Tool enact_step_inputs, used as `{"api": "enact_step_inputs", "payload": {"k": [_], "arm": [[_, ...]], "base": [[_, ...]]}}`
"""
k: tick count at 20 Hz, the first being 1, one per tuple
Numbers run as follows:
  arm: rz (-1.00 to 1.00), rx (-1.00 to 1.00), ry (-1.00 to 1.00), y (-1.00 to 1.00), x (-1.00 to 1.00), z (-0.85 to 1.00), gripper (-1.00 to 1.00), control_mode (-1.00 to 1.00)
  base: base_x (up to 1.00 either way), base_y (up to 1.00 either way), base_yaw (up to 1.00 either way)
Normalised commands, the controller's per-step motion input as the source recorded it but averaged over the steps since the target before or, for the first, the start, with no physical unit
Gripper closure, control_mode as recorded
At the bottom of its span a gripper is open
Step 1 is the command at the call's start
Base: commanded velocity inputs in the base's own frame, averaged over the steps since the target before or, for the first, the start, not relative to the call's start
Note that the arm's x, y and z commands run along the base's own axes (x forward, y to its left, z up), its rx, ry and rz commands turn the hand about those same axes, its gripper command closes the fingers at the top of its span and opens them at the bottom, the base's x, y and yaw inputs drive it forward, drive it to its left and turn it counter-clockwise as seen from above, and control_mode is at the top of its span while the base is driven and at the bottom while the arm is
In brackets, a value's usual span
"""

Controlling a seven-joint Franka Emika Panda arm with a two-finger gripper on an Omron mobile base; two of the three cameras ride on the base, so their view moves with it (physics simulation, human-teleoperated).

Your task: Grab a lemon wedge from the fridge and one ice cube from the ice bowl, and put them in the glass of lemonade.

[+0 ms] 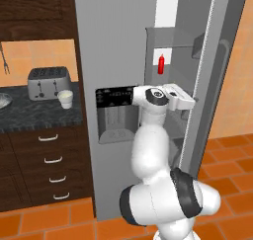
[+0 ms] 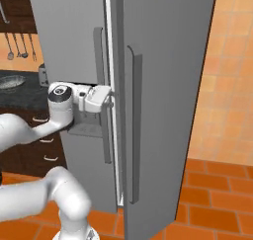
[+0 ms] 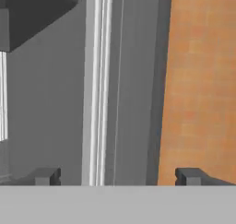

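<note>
Grey brushed steel across the left base view: fridge [image 1: 113, 46] standing with its right door [image 1: 217, 71] swung open, black dispenser panel [image 1: 116, 113] on the left door, pale shelves inside, slim red bottle [image 1: 161, 64] upright on one of them. Pincer [image 1: 190, 101] at the gap beside the open door's edge, level with the dispenser. Left of the fridge, on the dark speckled tabletop [image 1: 39, 113], glass of lemonade [image 1: 65, 99] just in front of a silver toaster [image 1: 48, 82], ice bowl [image 1: 4, 100] well apart at the picture's edge. Lemon wedge not made out on any shelf, likely hidden deeper. From the right base view, smooth outer door face with long vertical handle [image 2: 134, 125], white hand [image 2: 96, 100] tucked at the seam between the doors. From the hand view, two dark fingertips [image 3: 46, 176] spread wide apart with nothing between them, straddling the door's thin edge, orange tiled wall beyond. Wedge probably light, soft and slick, easily squashed: best pinched gently across its flat cut sides, not its rind.
</note>
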Motion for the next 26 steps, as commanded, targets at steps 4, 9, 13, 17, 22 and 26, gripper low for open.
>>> {"api": "enact_step_inputs", "payload": {"k": [4,9,13,17,22,26], "arm": [[-0.42,0.02,0.32,-0.67,0.09,0.00,-1.00,-1.00],[-0.41,0.03,0.36,-0.96,-0.05,-0.02,-1.00,-1.00],[-0.41,0.09,0.29,-1.00,-0.71,-0.10,-1.00,-1.00],[-0.27,0.14,0.12,-1.00,-0.99,-0.23,-1.00,-1.00],[0.01,0.01,-0.11,0.32,-0.89,0.46,-1.00,-1.00],[0.27,0.03,0.02,1.00,-0.22,0.54,-1.00,-1.00]], "base": [[0.00,0.00,0.00],[0.00,0.00,0.00],[0.00,0.00,0.00],[0.00,0.00,0.00],[0.00,0.00,0.00],[0.00,0.00,0.00]]}}
